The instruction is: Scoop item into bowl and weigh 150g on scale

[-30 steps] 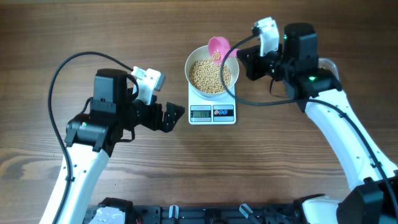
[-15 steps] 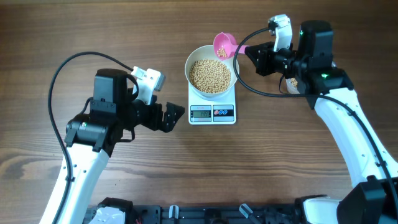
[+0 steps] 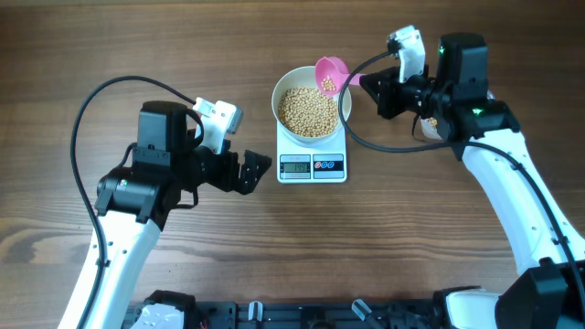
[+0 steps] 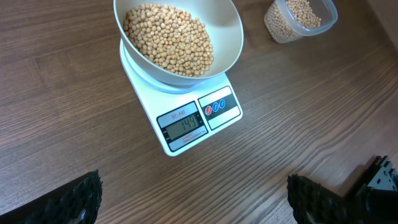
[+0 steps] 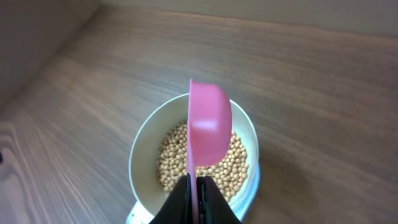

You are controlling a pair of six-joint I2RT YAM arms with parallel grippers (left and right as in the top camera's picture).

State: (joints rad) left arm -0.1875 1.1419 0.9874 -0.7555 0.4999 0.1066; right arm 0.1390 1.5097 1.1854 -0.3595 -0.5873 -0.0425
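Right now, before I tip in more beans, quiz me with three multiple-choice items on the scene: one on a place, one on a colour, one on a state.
1. Where does the bowl of beans stand?
A. on the scale
B. on the bare table left of it
C. in the left jaws

2. What colour is the scoop?
A. blue
B. pink
C. green

3. How do the left jaws stand?
A. shut on the scoop
B. shut on the bowl's rim
C. open, holding nothing

Answers:
1 A: the bowl rests on the scale's platform, above its display.
2 B: the scoop over the bowl's rim is pink, clamped in the shut right jaws.
3 C: in the left wrist view the two fingers stand wide apart with nothing between them.
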